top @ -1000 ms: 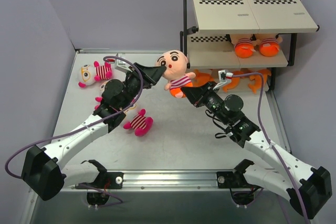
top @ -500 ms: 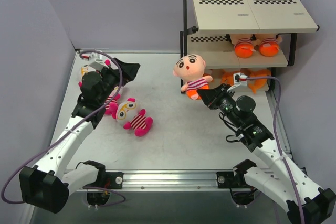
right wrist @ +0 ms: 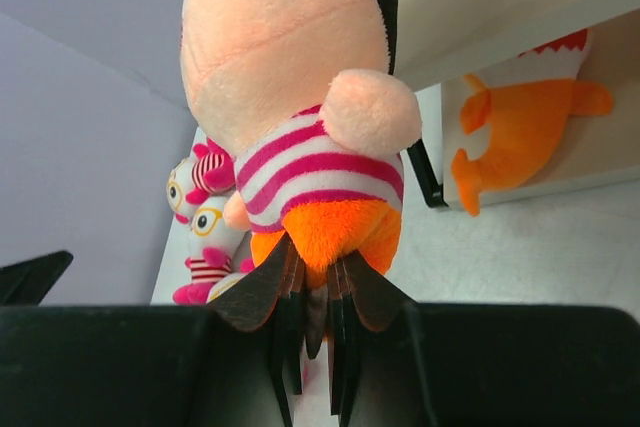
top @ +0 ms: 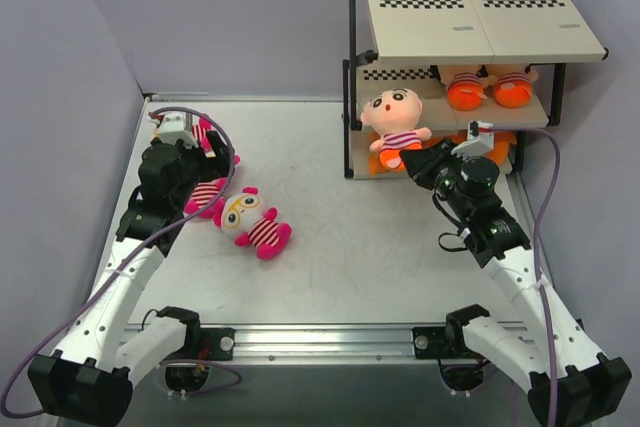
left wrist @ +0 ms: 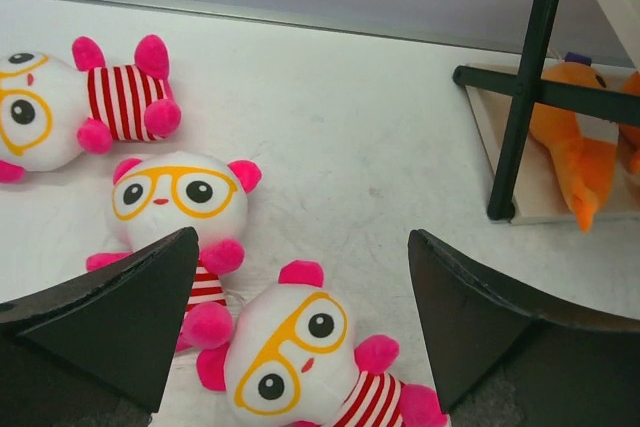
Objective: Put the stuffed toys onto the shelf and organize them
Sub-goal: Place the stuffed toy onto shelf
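Top external: right end effector (top: 408,159) clenched on the orange base of a striped doll (top: 393,117). Doll is upright, off the tabletop (top: 330,247), at the left front post of the shelf (top: 480,22), level with the middle board. Two matching dolls (top: 465,90) sit at that board's right end. Judgement: clear the post, keep the head under the top board, seat it beside them, then let go. Left end effector (left wrist: 302,239) released, empty, above three glasses toys (left wrist: 180,197).

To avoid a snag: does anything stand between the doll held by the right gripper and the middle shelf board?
Nothing visible does. The doll is at the left half of the middle board; two dolls fill its right half, and the shelf's black post stands just left of the held doll.
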Available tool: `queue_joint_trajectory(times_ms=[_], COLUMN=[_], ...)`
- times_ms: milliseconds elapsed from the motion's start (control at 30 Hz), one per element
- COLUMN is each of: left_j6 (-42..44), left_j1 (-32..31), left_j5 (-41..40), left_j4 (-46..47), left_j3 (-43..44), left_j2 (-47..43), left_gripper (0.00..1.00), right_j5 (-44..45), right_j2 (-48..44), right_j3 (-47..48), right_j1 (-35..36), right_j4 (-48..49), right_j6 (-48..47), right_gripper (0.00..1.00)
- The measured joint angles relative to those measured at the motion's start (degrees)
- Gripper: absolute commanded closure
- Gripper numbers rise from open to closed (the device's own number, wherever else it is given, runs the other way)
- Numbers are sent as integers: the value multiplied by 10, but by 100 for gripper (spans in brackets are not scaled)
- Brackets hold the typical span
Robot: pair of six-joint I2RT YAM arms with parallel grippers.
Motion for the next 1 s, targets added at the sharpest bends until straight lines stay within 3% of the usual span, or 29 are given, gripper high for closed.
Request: queue_joint_trajectory(times_ms=[467, 1000], left_j6=[97, 126], left_j1=[-65, -85], left_j5=[-96, -134], left_j4=[-7, -8], left_j3=[-36, -36], left_j2=[-30, -47], left_gripper=[6, 6], right_j5=[-4, -65], right_j2=[161, 287], right_j3=[101, 139], right_j1=[-59, -95], right_j4=[52, 155], right_j6=[27, 59], right_gripper=[100, 98])
